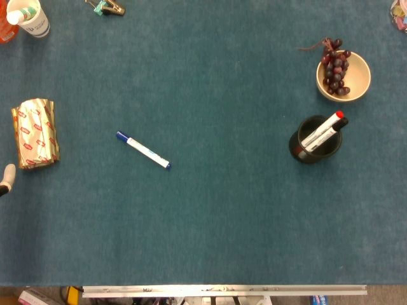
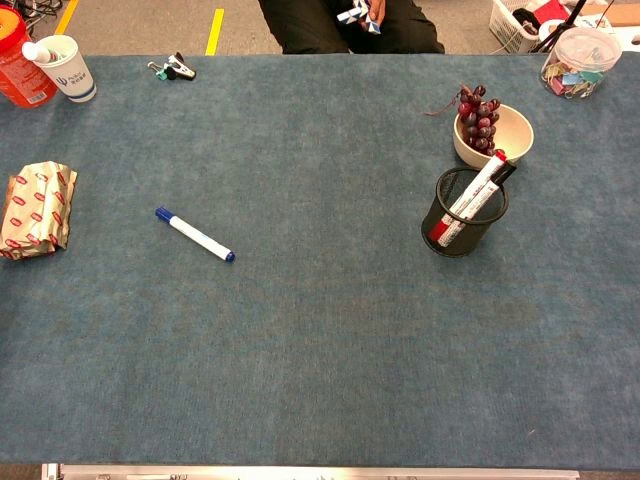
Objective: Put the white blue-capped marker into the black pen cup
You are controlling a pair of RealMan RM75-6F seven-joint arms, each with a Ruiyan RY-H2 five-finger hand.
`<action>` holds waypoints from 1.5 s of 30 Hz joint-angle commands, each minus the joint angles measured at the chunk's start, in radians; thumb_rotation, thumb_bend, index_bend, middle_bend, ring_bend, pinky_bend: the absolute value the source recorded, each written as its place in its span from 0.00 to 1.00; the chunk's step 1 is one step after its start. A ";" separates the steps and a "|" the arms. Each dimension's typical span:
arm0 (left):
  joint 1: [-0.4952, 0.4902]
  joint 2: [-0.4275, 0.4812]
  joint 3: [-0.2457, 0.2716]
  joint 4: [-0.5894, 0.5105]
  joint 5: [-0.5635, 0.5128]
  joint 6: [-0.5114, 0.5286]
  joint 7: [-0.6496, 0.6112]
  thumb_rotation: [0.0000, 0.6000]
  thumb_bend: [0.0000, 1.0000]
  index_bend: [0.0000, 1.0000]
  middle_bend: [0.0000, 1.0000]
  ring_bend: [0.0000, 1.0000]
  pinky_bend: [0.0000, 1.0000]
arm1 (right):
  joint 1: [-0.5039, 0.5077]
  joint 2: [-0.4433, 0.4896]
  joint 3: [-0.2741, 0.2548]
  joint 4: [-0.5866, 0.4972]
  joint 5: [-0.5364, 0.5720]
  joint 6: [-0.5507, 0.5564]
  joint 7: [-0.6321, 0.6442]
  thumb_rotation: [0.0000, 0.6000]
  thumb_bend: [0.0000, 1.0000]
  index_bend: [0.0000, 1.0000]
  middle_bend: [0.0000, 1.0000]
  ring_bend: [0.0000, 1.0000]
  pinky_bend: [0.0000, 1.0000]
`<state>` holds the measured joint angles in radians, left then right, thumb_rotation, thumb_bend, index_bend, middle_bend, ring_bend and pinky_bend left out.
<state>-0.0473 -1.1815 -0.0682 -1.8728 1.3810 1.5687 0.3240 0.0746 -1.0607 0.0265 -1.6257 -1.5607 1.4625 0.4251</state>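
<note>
Left hand [image 1: 7, 178]: only a pale tip shows at the desk's left edge in head view; spread or curled, cannot tell. Right hand out of both views. Marker [image 2: 194, 235] lies flat on the left half of the desk [image 2: 320, 340], slanted, blue cap toward the far left, bare felt all round it. Cup [image 2: 463, 212], black mesh, stands near the right edge, two pens leaning inside. Bowl [image 2: 510, 140] of grapes just behind it. Crinkled foil packet [image 2: 36, 210] at the left edge
</note>
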 commanded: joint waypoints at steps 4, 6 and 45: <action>0.001 0.004 0.003 -0.003 0.012 -0.001 -0.006 1.00 0.28 0.10 0.04 0.00 0.05 | 0.020 -0.018 -0.020 0.005 -0.032 -0.034 0.115 1.00 0.14 0.12 0.22 0.15 0.17; 0.000 0.009 0.005 -0.009 0.017 -0.005 -0.009 1.00 0.28 0.10 0.04 0.00 0.05 | 0.037 -0.020 -0.036 0.010 -0.045 -0.072 0.205 1.00 0.14 0.12 0.22 0.15 0.17; 0.000 0.055 -0.001 -0.046 0.024 -0.016 -0.025 1.00 0.28 0.10 0.04 0.00 0.05 | 0.290 -0.458 -0.011 0.441 0.000 -0.384 0.480 1.00 0.00 0.21 0.23 0.13 0.17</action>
<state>-0.0476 -1.1265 -0.0693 -1.9184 1.4050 1.5529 0.2998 0.3545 -1.5093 0.0125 -1.1945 -1.5591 1.0864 0.8952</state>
